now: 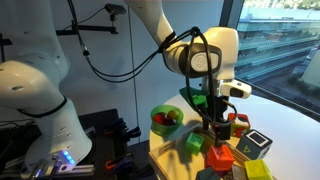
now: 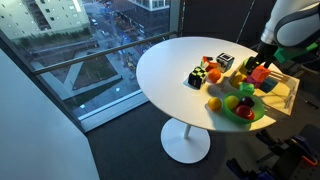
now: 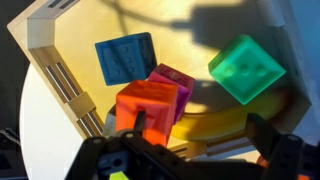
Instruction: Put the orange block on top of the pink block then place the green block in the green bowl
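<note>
In the wrist view the orange block (image 3: 143, 106) lies against the pink block (image 3: 176, 84) inside a wooden tray (image 3: 60, 70). It overlaps the pink block's near side, and I cannot tell whether it rests on it. My gripper (image 3: 200, 138) is open and empty just above them, with its left finger at the orange block's front face. In both exterior views the gripper (image 1: 213, 122) (image 2: 262, 66) hangs low over the tray. The lime green block (image 1: 194, 145) lies on the table. The green bowl (image 1: 157, 128) (image 2: 252, 115) holds toy fruit.
A blue block (image 3: 125, 57) and a darker green block (image 3: 246, 68) lie in the tray, with a yellow curved piece (image 3: 215, 125) under my jaws. Black-and-white cubes (image 1: 258, 143) (image 2: 225, 60) and other blocks (image 2: 211, 72) stand on the round white table (image 2: 170, 65).
</note>
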You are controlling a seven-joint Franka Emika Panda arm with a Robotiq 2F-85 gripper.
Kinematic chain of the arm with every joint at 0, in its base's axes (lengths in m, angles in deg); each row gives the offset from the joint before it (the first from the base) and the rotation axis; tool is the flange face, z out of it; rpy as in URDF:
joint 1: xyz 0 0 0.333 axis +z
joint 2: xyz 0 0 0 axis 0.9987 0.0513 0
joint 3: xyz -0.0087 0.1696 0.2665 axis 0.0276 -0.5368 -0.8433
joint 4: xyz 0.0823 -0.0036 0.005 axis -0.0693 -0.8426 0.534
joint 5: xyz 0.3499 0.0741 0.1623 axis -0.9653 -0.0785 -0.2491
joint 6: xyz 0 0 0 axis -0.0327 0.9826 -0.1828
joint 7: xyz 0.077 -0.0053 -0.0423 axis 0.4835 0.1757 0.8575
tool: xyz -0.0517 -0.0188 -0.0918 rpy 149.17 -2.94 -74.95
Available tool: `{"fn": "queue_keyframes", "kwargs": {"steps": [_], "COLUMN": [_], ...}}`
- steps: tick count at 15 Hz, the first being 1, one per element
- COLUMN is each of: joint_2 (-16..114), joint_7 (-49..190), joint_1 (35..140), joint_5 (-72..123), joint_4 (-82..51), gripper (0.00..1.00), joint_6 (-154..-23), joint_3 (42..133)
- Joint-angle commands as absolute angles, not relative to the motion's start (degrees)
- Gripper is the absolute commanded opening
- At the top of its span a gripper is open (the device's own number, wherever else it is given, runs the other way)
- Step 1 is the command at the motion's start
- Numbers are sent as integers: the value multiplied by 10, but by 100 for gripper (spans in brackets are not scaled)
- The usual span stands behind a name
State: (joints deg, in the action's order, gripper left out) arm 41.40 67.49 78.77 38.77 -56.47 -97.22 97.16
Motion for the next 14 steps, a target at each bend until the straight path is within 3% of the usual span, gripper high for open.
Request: {"fn": "queue_keyframes", "kwargs": {"steps": [1,14], "joint_2": [383,380], "joint_7": [616,400], "joint_1": [802,822], "joint_5": [395,421], "joint_4": [-580,-624], "gripper": [100,100], "joint_6": [-934,-944], "joint_3": [963,956]}}
